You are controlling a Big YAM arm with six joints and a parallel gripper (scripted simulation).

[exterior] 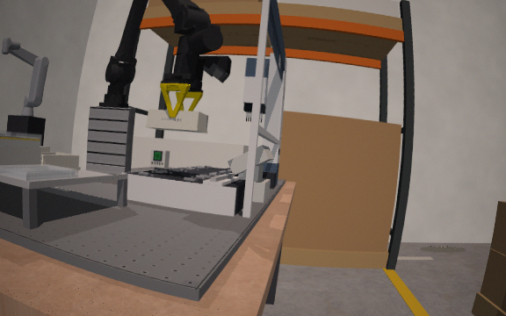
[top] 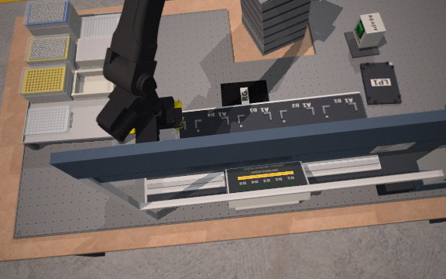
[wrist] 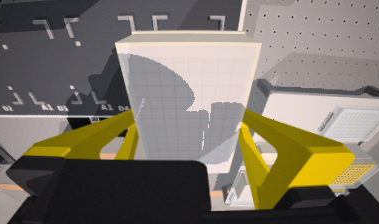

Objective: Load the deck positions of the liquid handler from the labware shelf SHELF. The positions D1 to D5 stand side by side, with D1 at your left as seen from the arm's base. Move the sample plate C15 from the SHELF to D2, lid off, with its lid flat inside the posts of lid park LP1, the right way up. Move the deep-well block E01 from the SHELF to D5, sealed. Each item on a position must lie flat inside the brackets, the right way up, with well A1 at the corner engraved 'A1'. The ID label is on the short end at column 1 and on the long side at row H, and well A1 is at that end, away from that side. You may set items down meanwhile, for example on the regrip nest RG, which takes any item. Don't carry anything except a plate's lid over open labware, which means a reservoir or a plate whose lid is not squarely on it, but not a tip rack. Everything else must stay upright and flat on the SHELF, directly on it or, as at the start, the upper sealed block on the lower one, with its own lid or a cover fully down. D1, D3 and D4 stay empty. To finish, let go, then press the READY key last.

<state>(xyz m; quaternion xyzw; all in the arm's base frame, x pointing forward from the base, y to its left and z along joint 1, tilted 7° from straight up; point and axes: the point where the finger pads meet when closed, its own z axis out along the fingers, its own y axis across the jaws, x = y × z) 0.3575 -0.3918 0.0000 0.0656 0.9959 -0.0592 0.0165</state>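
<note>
My gripper [exterior: 179, 111] [wrist: 188, 112] is shut on the deep-well block E01 [exterior: 183, 121] [wrist: 190, 90] [top: 169, 134], a white block with a smooth grey seal on top. I grip it across its long sides, level, well above the black deck strip [top: 339, 112] [exterior: 178, 175] [wrist: 50, 65]. It hangs over the strip's end nearest the shelf. The bracket marks D4 and D3 show beside it in the wrist view, and the block hides the spot under itself. A clear lidded plate [top: 47, 119] [wrist: 357, 122] lies on the shelf [top: 87, 124]. Lid park LP1 [top: 379, 83] is bare.
The shelf also bears three tip racks [top: 43, 79], an open reservoir [top: 91, 83] and other white blocks. The blue gantry beam [top: 246, 143] runs along the deck's near side. The regrip nest RG [top: 244, 93], a grey drawer stack [top: 275, 23] and the READY key [top: 370, 25] stand behind the deck.
</note>
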